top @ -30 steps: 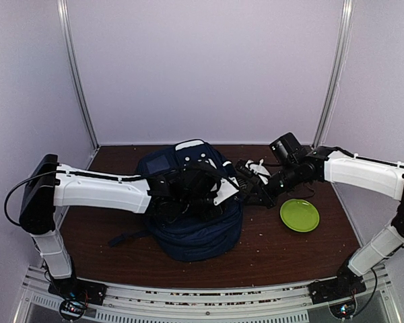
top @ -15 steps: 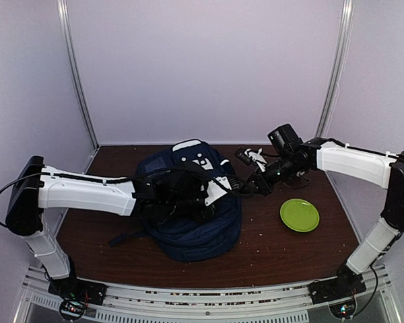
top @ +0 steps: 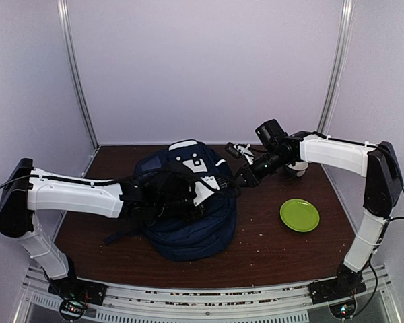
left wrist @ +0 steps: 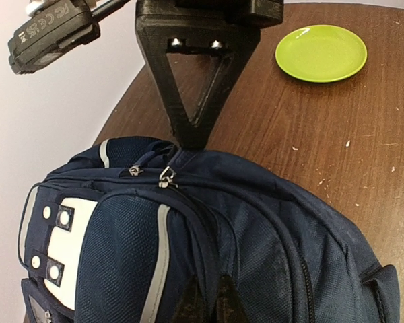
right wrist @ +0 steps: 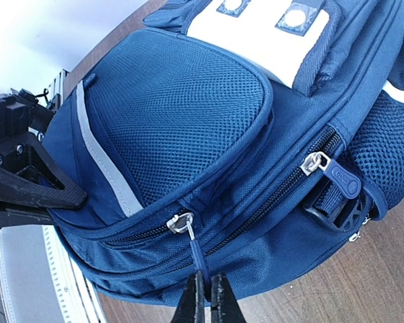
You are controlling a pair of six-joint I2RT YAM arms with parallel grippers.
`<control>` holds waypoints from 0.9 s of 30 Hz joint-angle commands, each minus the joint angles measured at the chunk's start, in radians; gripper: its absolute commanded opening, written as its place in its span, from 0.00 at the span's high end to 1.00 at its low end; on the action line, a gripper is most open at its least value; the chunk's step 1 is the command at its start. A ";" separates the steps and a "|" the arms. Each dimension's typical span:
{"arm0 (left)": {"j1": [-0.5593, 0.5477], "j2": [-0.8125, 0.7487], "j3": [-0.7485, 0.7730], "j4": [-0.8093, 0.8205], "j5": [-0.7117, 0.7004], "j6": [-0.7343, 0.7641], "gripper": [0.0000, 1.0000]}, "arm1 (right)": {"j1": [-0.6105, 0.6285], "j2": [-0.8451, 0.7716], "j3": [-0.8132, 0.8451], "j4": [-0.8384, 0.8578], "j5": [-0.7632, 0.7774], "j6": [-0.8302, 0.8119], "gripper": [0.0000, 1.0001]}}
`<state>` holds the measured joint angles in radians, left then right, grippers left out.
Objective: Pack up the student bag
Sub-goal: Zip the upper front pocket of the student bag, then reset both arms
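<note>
Dark brown tabletop [top: 269,252] under pale lilac walls carries the student bag [top: 192,225] near its middle. On the bag's navy fabric the left fingers [left wrist: 187,308] are pinched together. The right fingers [right wrist: 190,304] clamp its blue zipper pull cord [right wrist: 198,259]. Right of the bag lies a green plate [top: 299,215].
</note>
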<state>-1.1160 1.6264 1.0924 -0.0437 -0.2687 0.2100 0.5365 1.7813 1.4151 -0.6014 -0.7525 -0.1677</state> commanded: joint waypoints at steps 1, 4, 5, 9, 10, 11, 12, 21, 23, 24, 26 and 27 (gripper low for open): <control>-0.019 -0.053 -0.018 -0.055 -0.012 -0.036 0.90 | -0.064 -0.011 -0.004 0.107 0.222 0.056 1.00; -0.019 -0.057 -0.012 -0.051 -0.050 -0.057 0.66 | -0.066 -0.063 -0.013 0.079 0.188 0.036 0.88; -0.019 -0.065 -0.014 -0.045 -0.060 -0.064 0.60 | -0.068 -0.086 -0.022 0.073 0.187 0.027 0.82; -0.012 -0.117 -0.034 -0.036 -0.126 -0.097 0.39 | -0.098 -0.219 -0.074 0.063 0.184 0.005 0.64; -0.005 -0.134 -0.038 -0.038 -0.146 -0.107 0.34 | -0.113 -0.255 -0.091 0.065 0.182 0.000 0.61; 0.004 -0.152 -0.042 -0.046 -0.161 -0.120 0.30 | -0.129 -0.298 -0.118 0.075 0.184 -0.001 0.58; 0.017 -0.180 -0.042 -0.056 -0.179 -0.134 0.18 | -0.149 -0.344 -0.142 0.088 0.188 0.000 0.54; 0.249 -0.384 -0.041 -0.210 -0.421 -0.272 0.02 | -0.361 -0.588 -0.252 0.268 0.331 0.140 0.00; 0.304 -0.418 -0.052 -0.221 -0.531 -0.304 0.02 | -0.395 -0.626 -0.263 0.279 0.338 0.153 0.00; 0.332 -0.431 -0.052 -0.231 -0.567 -0.309 0.02 | -0.401 -0.656 -0.274 0.295 0.364 0.149 0.00; 0.390 -0.450 -0.033 -0.269 -0.592 -0.320 0.02 | -0.406 -0.719 -0.309 0.331 0.452 0.133 0.00; 0.417 -0.456 -0.014 -0.301 -0.603 -0.336 0.02 | -0.406 -0.752 -0.321 0.357 0.500 0.140 0.00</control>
<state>-0.7734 1.2007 1.0531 -0.2611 -0.7265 -0.0525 0.1402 1.1423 1.1343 -0.3355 -0.4118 -0.0513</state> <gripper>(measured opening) 0.978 0.999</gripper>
